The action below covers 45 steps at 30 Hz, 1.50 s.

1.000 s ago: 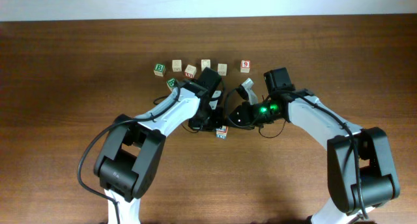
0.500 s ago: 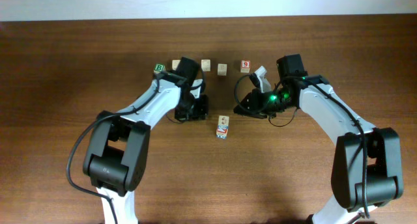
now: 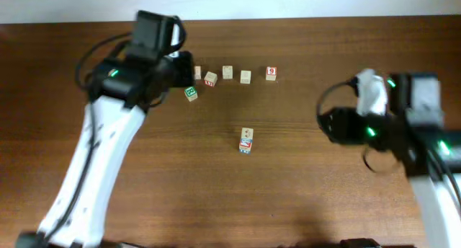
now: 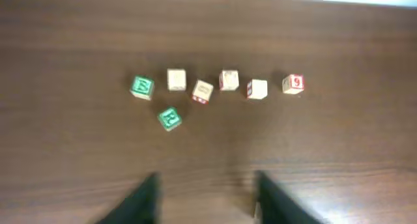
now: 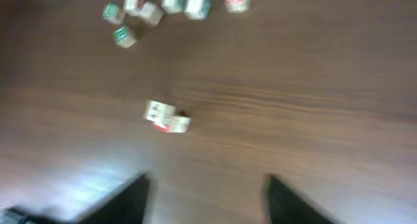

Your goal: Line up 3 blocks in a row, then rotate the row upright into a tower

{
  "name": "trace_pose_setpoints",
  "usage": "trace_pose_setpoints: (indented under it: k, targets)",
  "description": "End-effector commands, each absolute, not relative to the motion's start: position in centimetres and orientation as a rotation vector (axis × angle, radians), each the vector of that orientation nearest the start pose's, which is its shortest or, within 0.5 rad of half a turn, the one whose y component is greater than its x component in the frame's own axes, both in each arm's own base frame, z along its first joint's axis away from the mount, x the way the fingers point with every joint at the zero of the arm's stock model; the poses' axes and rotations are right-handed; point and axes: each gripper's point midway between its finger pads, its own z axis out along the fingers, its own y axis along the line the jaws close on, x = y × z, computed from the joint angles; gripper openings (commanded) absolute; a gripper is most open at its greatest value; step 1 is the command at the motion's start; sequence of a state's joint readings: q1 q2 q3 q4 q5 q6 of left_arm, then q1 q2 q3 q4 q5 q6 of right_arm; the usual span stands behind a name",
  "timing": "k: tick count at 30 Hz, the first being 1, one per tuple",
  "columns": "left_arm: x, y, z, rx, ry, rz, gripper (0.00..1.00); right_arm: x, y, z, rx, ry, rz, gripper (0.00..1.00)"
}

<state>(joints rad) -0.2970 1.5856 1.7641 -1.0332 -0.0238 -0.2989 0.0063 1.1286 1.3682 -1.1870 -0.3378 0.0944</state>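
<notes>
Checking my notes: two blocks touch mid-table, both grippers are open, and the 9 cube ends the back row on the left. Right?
No: the 9 cube ends the back row on the right, per the overhead view. The blocks do touch; left gripper and right gripper are open.

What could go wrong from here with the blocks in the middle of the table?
1. The alphabet blocks mid-table touch each other, so a grip closing on one may shove its neighbour.
2. The back row is crowded: a green B cube sits close beside a pale cube, so a stray reach there could knock them.
3. The left gripper and right gripper are open, empty and away from the blocks; the blurred right wrist view may spoil aim.
</notes>
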Motion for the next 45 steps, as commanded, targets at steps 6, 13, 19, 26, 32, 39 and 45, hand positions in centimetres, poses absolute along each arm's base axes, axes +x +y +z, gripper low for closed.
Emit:
trace_pose_setpoints:
  k: [6, 13, 19, 26, 32, 39, 45]
  targets:
    - [39.7, -10.8, 28.7, -0.019, 2.461, -0.163, 0.99, 17.3, 2.7, 32.7, 0.022, 2.278, 0.228, 0.98]
    - [39.7, -10.8, 28.7, -0.019, 2.460, -0.163, 0.99, 16.1, 2.3, 32.4, 0.025, 2.289, 0.201, 0.98]
    - [39.7, -10.8, 28.7, -0.019, 2.460, -0.163, 0.99, 18.2, 0.3, 33.0, -0.013, 2.151, 0.032, 0.98]
    - [39.7, -10.8, 28.7, -0.018, 2.461, -0.163, 0.99, 21.2, 2.0, 28.1, -0.175, 1.746, 0.057, 0.98]
    - [39.7, -10.8, 28.7, -0.019, 2.460, -0.163, 0.99, 23.3, 2.7, 20.5, -0.218, 1.567, 0.069, 0.98]
    - [39.7, -10.8, 28.7, -0.018, 2.461, -0.163, 0.99, 24.5, 1.4, 16.0, -0.162, 1.622, 0.020, 0.98]
    - [39.7, -10.8, 28.7, -0.019, 2.461, -0.163, 0.99, 24.5, 1.4, 16.0, -0.162, 1.623, 0.020, 0.98]
